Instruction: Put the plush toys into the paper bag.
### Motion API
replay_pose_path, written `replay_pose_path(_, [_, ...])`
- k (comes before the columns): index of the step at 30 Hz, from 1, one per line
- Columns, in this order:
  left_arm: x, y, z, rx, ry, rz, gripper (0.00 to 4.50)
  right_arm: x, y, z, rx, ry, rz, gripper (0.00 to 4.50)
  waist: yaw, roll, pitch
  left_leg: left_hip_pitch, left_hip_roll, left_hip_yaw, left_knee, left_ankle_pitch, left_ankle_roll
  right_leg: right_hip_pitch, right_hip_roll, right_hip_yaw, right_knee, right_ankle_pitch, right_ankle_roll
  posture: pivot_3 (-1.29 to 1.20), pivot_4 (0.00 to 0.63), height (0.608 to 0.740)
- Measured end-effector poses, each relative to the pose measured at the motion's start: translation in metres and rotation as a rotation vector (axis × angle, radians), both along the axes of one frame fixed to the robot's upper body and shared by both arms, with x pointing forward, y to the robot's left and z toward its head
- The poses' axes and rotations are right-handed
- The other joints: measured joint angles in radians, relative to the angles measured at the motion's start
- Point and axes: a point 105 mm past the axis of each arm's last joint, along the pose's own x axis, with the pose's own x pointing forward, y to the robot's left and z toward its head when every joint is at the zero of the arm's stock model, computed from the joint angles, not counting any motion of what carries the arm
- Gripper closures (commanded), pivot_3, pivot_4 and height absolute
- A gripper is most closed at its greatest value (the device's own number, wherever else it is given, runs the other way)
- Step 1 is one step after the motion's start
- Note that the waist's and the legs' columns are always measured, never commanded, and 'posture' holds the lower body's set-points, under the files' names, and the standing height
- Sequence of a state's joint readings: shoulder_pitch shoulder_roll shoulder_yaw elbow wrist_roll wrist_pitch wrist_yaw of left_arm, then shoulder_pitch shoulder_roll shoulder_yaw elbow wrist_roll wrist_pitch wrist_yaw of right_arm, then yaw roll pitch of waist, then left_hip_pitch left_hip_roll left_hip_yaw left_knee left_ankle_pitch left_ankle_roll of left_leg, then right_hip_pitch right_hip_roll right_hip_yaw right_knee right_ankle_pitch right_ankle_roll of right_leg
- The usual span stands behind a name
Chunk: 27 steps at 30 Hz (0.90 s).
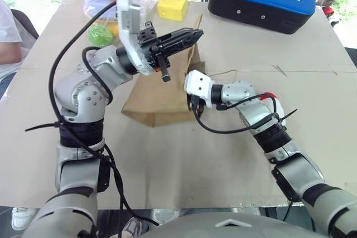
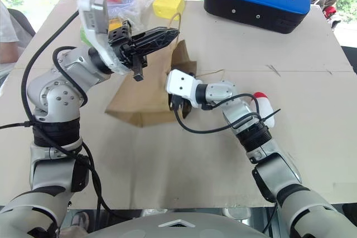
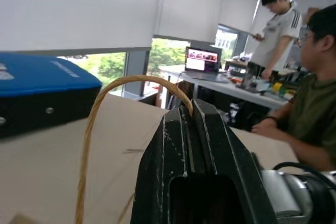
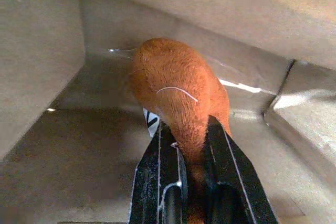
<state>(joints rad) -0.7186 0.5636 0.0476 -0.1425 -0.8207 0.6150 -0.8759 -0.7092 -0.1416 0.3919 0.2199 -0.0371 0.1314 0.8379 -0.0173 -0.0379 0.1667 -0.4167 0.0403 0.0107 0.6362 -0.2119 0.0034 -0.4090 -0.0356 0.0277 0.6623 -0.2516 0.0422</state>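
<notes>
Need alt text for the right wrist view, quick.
The right tool is shut on an orange-brown fuzzy plush lump, holding it inside the brown kraft paper bag. The bag's creased walls surround the toy on all sides.

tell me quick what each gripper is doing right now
left gripper: shut on the bag handle
right gripper: shut on the orange plush toy

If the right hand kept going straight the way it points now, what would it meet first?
Probably the inner wall of the paper bag: the right hand, shut on the orange-brown plush toy, points into the bag's interior. How deep the bag runs is unclear.
</notes>
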Motion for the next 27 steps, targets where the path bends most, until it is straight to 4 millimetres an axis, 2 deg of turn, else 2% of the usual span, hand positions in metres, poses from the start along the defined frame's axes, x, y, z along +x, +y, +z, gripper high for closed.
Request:
replay_pose_path(4, [0.008, 0.000, -0.007, 0.024, 0.001, 0.036, 4.50, 0.007, 0.001, -0.003, -0.004, 0.018, -0.080, 4.48, -0.001, 0.000, 0.000, 0.000, 0.000, 0.000, 0.000, 0.000, 0.000, 0.000, 0.000, 0.000, 0.000, 0.000, 0.000, 0.00, 0.150, 0.740])
replay_pose_path(5, [0.008, -0.001, -0.008, 0.012, -0.001, 0.041, 4.50, 0.010, 0.006, -0.005, 0.020, 0.052, -0.113, 3.77, -0.002, 0.000, 0.000, 0.000, 0.000, 0.000, 0.000, 0.000, 0.000, 0.000, 0.000, 0.000, 0.000, 0.000, 0.000, 0.00, 0.150, 0.740])
replay_pose_path(6, [0.008, -0.002, -0.009, 0.006, 0.001, 0.038, 4.50, 0.011, 0.007, -0.006, 0.027, 0.065, -0.123, 3.63, -0.002, 0.000, 0.000, 0.000, 0.000, 0.000, 0.000, 0.000, 0.000, 0.000, 0.000, 0.000, 0.000, 0.000, 0.000, 0.00, 0.150, 0.740])
replay_pose_path(8, [0.007, -0.001, -0.014, -0.006, 0.014, 0.048, 4.50, 0.014, 0.010, -0.013, 0.033, 0.093, -0.139, 2.70, -0.003, 0.000, 0.000, 0.000, 0.000, 0.000, 0.000, 0.000, 0.000, 0.000, 0.000, 0.000, 0.000, 0.000, 0.000, 0.00, 0.150, 0.740])
replay_pose_path(9, [0.007, -0.001, -0.016, -0.006, 0.021, 0.052, 4.50, 0.015, 0.009, -0.015, 0.030, 0.100, -0.145, 2.47, -0.002, 0.000, 0.000, 0.000, 0.000, 0.000, 0.000, 0.000, 0.000, 0.000, 0.000, 0.000, 0.000, 0.000, 0.000, 0.00, 0.150, 0.740])
replay_pose_path(13, [0.004, 0.016, -0.033, 0.023, 0.048, 0.098, 4.50, 0.014, -0.004, -0.018, 0.058, 0.119, -0.180, 0.59, -0.002, 0.000, 0.000, 0.000, 0.000, 0.000, 0.000, 0.000, 0.000, 0.000, 0.000, 0.000, 0.000, 0.000, 0.000, 0.00, 0.150, 0.740])
replay_pose_path(17, [-0.001, 0.037, -0.047, 0.055, 0.066, 0.131, 4.50, -0.001, -0.032, -0.018, 0.073, 0.153, -0.185, 0.59, 0.002, 0.000, 0.000, -0.001, 0.000, 0.000, 0.000, 0.000, 0.000, 0.000, -0.001, 0.000, 0.000, 0.000, 0.000, 0.00, 0.150, 0.740])
replay_pose_path(19, [-0.005, 0.046, -0.055, 0.096, 0.062, 0.133, 4.50, -0.010, -0.047, -0.006, 0.109, 0.157, -0.206, 0.59, 0.001, 0.000, 0.000, -0.001, 0.000, 0.000, 0.000, 0.000, 0.000, 0.000, -0.001, 0.000, 0.000, 0.000, 0.000, 0.00, 0.150, 0.740])
replay_pose_path(23, [-0.007, 0.048, -0.058, 0.103, 0.059, 0.131, 4.50, -0.029, -0.065, 0.023, 0.154, 0.090, -0.214, 0.59, 0.003, 0.000, 0.000, -0.001, 0.000, -0.001, 0.000, 0.000, 0.000, 0.000, -0.001, -0.001, 0.000, 0.000, 0.000, 0.00, 0.150, 0.740])
replay_pose_path(27, [-0.007, 0.047, -0.056, 0.091, 0.040, 0.132, 4.50, -0.043, -0.075, 0.039, 0.190, 0.105, -0.224, 0.59, 0.003, 0.000, 0.000, 0.000, 0.000, 0.000, 0.000, 0.000, 0.000, 0.000, -0.001, -0.001, 0.000, 0.000, 0.000, 0.00, 0.150, 0.740])
